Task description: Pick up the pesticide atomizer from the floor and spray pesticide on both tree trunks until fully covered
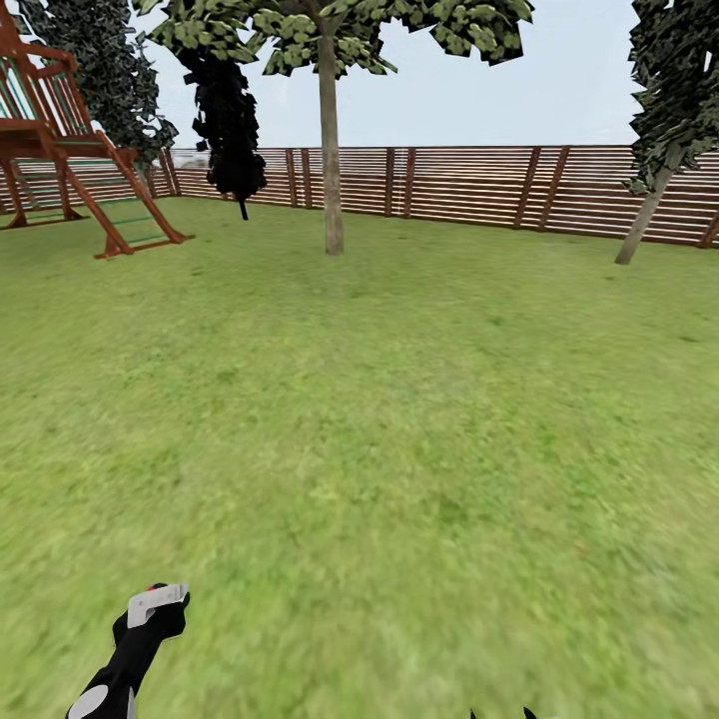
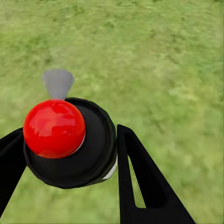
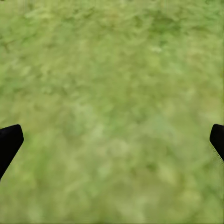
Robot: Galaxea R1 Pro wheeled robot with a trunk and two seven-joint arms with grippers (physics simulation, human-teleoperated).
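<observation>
Two trunks ahead — my left tool (image 2: 70, 154) grips the pesticide atomizer (image 2: 70, 140); nearer tree trunk (image 1: 331, 150) stands well apart, straight ahead; right tool (image 3: 112, 140) wide, empty.

Head camera looks forward over the lawn (image 1: 399, 419) toward the fence (image 1: 469, 190); both wrist cameras face grass closely.
</observation>
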